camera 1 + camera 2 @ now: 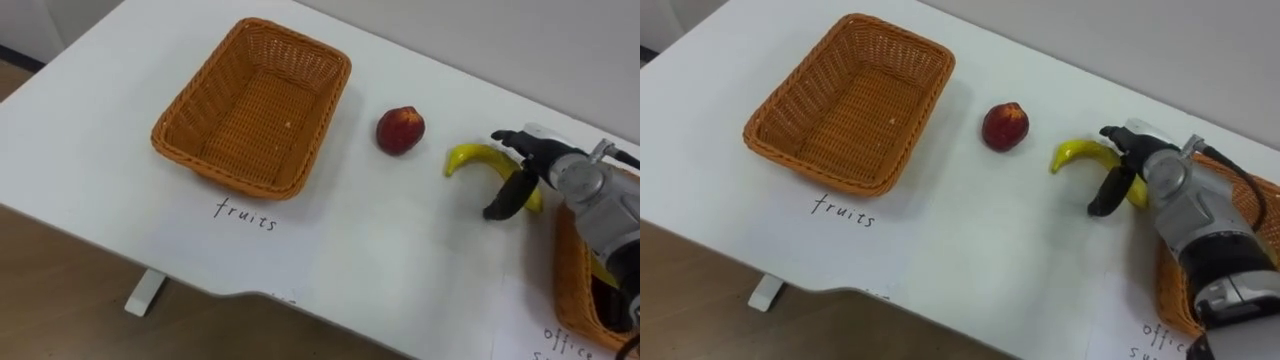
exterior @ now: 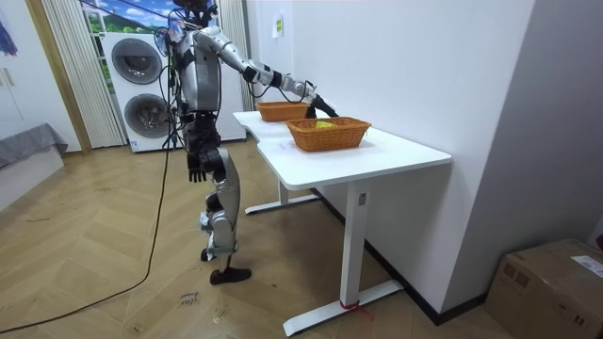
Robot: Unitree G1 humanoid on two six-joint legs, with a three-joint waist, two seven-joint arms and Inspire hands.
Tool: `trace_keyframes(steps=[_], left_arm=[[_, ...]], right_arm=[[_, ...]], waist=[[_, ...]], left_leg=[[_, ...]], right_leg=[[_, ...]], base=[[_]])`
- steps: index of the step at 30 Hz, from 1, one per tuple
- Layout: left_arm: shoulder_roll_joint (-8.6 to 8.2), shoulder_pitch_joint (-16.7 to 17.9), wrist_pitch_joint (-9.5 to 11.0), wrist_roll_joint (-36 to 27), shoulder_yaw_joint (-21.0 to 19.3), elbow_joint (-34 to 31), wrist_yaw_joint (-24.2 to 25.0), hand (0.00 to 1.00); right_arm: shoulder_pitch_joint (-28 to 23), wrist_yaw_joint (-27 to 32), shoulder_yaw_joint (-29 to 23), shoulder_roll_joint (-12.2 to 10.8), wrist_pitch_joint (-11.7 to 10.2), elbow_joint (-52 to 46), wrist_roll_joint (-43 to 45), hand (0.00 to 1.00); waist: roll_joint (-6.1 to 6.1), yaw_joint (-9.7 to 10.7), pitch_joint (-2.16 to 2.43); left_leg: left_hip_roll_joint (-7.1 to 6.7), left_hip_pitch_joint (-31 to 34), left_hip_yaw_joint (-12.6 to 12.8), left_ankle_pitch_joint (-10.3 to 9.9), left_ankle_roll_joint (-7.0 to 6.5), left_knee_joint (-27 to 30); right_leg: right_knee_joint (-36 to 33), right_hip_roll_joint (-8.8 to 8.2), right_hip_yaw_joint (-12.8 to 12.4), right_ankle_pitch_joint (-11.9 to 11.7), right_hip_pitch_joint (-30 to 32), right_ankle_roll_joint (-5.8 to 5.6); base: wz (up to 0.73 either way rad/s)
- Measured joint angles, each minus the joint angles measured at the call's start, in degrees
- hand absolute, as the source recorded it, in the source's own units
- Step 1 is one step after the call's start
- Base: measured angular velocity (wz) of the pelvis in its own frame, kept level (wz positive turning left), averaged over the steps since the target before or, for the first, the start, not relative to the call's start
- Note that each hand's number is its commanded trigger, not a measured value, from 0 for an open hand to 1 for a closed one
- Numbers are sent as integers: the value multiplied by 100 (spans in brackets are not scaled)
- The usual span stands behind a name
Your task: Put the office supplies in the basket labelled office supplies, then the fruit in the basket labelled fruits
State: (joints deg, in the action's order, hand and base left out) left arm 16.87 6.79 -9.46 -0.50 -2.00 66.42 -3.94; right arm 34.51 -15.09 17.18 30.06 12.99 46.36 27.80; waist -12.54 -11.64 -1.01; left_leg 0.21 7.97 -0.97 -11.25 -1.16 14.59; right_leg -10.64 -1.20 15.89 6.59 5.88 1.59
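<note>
The right robot hand has fingers and thumb open round the banana; the peach lies near.

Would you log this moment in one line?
right hand over banana | red fruit on table | fruits basket empty | left hand at side

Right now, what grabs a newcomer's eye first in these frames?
The right robot hand sits at the right end of a curved yellow banana lying on the white table. Next comes the big empty orange-brown wicker basket at the left, with a round red fruit between it and the banana. A second wicker basket sits at the right edge.
</note>
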Motion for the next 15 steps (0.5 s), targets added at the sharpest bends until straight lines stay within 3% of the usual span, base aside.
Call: trace_keyframes(steps=[15], left_arm=[[0,-70,-17,-12,8,-1,-50,0]], right_arm=[[8,-8,0,0,79,-3,0,0]], waist=[[-6,-1,4]], left_leg=[[1,24,-2,0,1,4]], right_leg=[[-1,2,2,-1,8,1]], base=[[0]])
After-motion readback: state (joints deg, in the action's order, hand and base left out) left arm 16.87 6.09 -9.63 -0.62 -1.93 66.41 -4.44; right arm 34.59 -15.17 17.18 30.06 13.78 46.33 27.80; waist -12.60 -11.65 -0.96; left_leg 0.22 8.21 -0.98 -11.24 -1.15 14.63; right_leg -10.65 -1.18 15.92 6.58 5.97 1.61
